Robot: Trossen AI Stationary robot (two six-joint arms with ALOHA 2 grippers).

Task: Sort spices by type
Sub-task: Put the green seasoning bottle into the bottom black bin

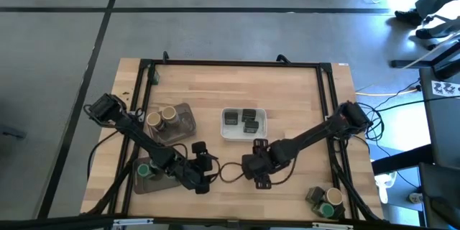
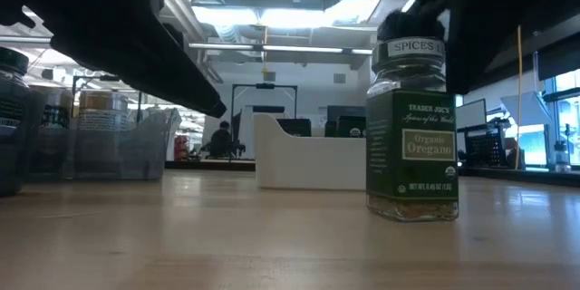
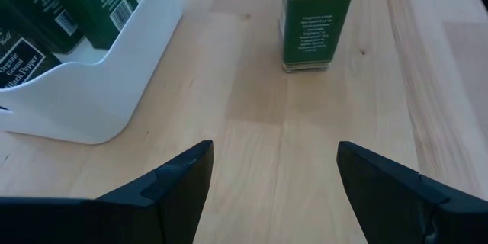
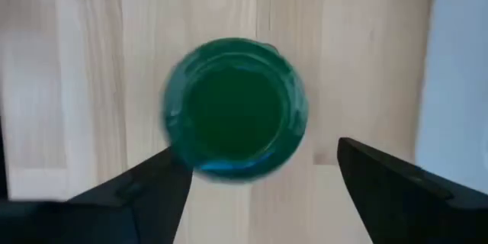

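Low view shows the oregano jar point(image 2: 412, 136) upright on the bare table. It is glass with a paper label, so probably rigid, smooth and breakable, and light enough for one gripper. Its tall, narrow shape would tip easily if nudged. I'd take hold across the lid or just under it, squeezing gently and squarely.

The right gripper point(image 4: 259, 156) hangs straight over the green lid. Its jaws are open to either side of the lid and touch nothing. The left gripper point(image 3: 274, 152) is low at about 9 o'clock from the jar and faces it, jaws open and empty.

The jar stands at about 6 o'clock from the white tray point(image 1: 224, 133).

Counted from above:
- **Tins:** three tins point(image 1: 244, 120) in the white tray.
- **Tan jars:** two tan jars point(image 1: 162, 117) on a grey tray point(image 1: 185, 126) at 9 o'clock from the white tray.
- **Green-lidded jars:** three. One is the oregano, one point(image 1: 144, 170) is on a second grey tray point(image 1: 162, 182) at 8 o'clock, and one point(image 1: 328, 208) is in the 4 o'clock corner.
- **Uncertain:** a container point(image 1: 314, 197) beside the corner jar, whose kind I cannot tell.
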